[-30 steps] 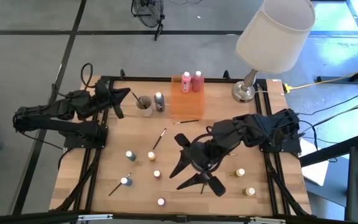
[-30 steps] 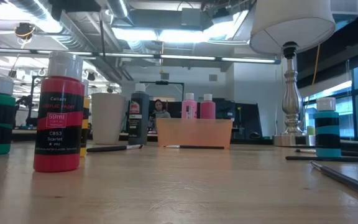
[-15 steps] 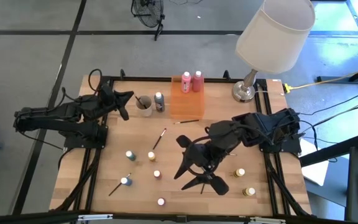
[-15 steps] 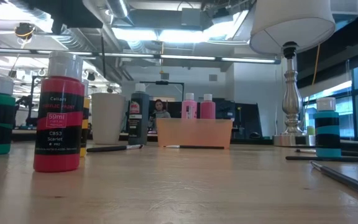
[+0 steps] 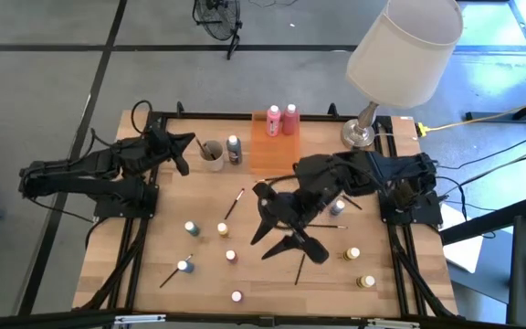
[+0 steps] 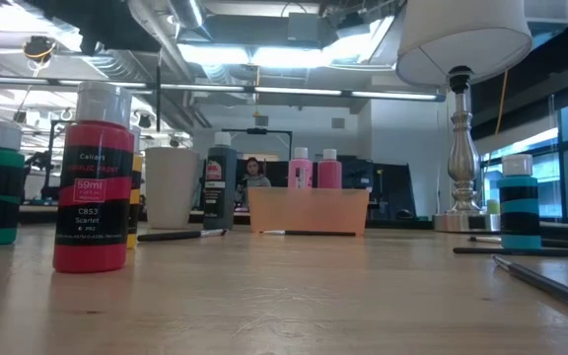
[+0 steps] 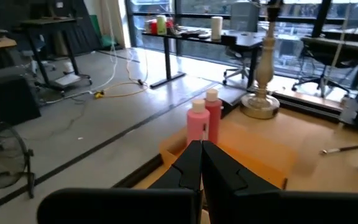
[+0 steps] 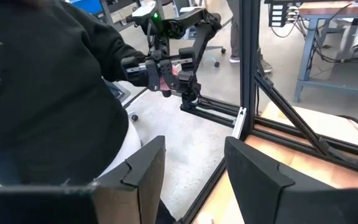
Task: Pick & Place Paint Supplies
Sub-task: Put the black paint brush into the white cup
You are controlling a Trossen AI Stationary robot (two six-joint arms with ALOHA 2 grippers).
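Right claw (image 5: 279, 224) half-open, empty, above the table (image 5: 400, 274).

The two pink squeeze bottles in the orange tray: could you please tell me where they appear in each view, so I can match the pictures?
High view: pink bottles stand side by side in the orange tray, at the table's far edge, centre.
Low view: mid-picture, rising behind the tray's wall.
Left wrist view: centre, just beyond the shut left gripper.
Right wrist view: not in it.
Shared landmark: the lamp base, beside the tray.
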